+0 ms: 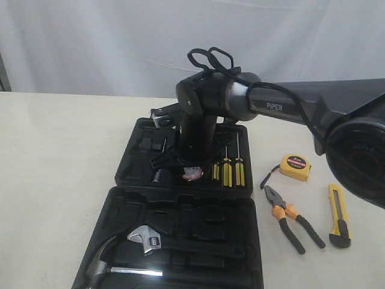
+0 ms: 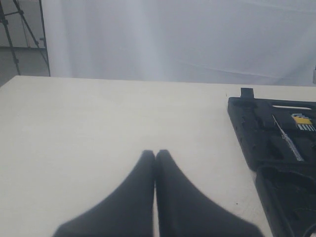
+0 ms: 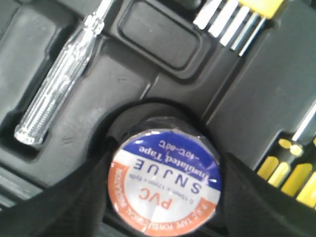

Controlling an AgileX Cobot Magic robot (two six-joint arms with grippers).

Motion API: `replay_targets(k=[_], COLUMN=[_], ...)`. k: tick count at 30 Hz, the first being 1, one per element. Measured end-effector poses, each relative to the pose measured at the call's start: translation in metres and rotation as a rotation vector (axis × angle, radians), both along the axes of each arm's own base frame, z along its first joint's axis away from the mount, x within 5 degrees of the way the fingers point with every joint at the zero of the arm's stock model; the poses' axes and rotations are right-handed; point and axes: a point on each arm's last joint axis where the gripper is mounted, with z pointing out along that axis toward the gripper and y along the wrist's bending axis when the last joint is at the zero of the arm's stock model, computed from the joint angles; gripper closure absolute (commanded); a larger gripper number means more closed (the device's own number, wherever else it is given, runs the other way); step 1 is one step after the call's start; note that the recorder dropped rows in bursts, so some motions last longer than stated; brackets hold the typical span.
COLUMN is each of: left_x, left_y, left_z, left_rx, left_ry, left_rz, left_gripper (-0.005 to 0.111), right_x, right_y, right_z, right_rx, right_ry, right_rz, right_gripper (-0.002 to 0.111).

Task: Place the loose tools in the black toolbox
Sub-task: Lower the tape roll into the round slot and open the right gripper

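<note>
Three tools, tape measure (image 1: 294, 167), pliers (image 1: 292, 218), utility knife (image 1: 338, 215), lie at 3 o'clock of toolbox (image 1: 138, 150). Right gripper (image 1: 189, 168) clamps tape roll (image 3: 165, 175) over toolbox; left gripper (image 2: 155, 155) jaws pressed together, empty.

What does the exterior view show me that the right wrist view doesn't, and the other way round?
Exterior only: tape measure, pliers and utility knife lying on the table, right of the toolbox. Right wrist only: the readable PVC label on the tape roll in the right claw. Both: that roll, the yellow-handled screwdrivers, the toolbox tray.
</note>
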Motion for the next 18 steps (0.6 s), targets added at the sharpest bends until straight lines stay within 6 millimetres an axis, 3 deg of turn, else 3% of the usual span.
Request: replay_targets(k=[2, 4, 12, 18], left_x=[0.000, 0.000, 0.000, 0.000], left_y=[0.000, 0.000, 0.000, 0.000], left_z=[0.000, 0.000, 0.000, 0.000], left_rx=[0.000, 0.000, 0.000, 0.000], left_ry=[0.000, 0.000, 0.000, 0.000], left_rz=[0.000, 0.000, 0.000, 0.000], left_gripper=[0.107, 0.107, 0.107, 0.107], right_x=[0.000, 0.000, -0.001, -0.006], right_y=[0.000, -0.001, -0.003, -0.001], right_z=[0.000, 0.000, 0.008, 0.042], right_rx=[0.000, -0.007, -0.014, 0.015], right_ry=[0.000, 0.001, -0.007, -0.056], right_rz=[0.000, 0.003, 0.003, -0.003], right_gripper=[0.038, 0.033, 0.033, 0.034])
